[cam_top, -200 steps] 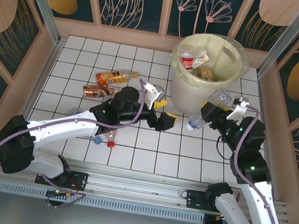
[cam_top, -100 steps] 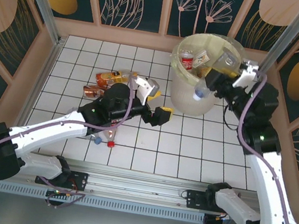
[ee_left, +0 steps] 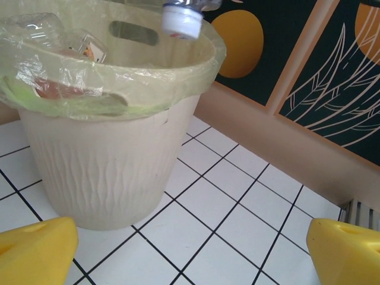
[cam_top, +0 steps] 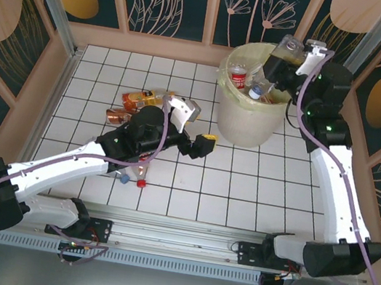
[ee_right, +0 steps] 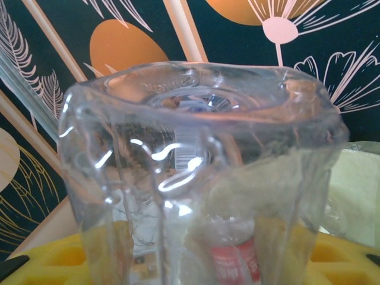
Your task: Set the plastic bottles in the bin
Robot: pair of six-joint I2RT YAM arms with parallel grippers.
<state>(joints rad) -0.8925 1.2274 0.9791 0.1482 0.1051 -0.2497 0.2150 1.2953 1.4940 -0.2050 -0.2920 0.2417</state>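
Bin (cam_top: 241,126): large pale cream bucket lined with a yellowish bag. It stands on the white tiled table (cam_top: 241,188), straight ahead of the left jaws and near them, and beneath the right jaws.
Right gripper (cam_top: 284,64): high over the bin's far rim, with its jaws clamped on a clear bottle. In the right wrist view, yellow pads (ee_right: 53,261) sit against the bottle on either side.
Held bottle (cam_top: 289,46): clear plastic, tilted cap-down between the right jaws, with its base sticking up past them. Its pale cap (ee_left: 182,18) hangs just above the bin's opening.
Left gripper (cam_top: 205,144): well above the table, with its jaws wide apart. Between the yellow fingertips (ee_left: 35,249) there is bare tile and nothing else.
Bottles in the bin: several lie inside, below the right jaws. One has a red label (cam_top: 238,77).
Bottles on the table: an orange-labelled bottle (cam_top: 147,96) and a brownish bottle (cam_top: 117,116) lie behind the left jaws and off to their left, beside the arm. A third bottle with a red cap (cam_top: 140,182) lies well behind those jaws, partly hidden under the left arm.
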